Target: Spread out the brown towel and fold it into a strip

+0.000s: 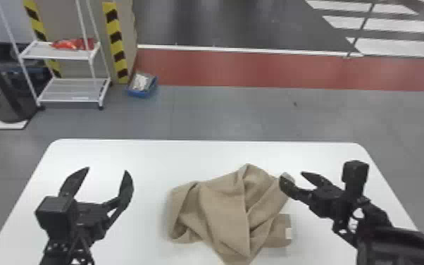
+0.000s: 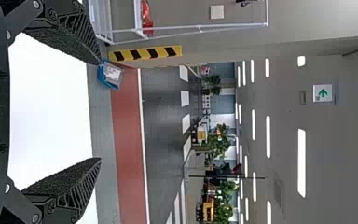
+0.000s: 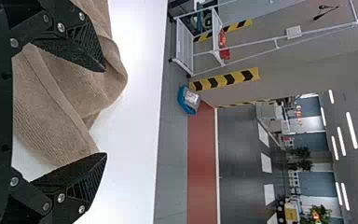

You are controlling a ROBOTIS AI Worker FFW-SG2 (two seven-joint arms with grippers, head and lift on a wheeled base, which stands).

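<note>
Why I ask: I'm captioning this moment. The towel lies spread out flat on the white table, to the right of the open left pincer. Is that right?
Not quite: the towel isn't spread out flat but bunched up in loose folds, as the head view shows. It does lie on the white table, to the right of the open left pincer.

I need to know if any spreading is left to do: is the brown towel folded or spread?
Neither: the brown towel lies bunched on the table, with twisted folds crossing it and one flap sticking out.

Brown towel (image 1: 223,208), white table (image 1: 144,155) — tape (image 1: 116,42) striped yellow-and-black.
</note>
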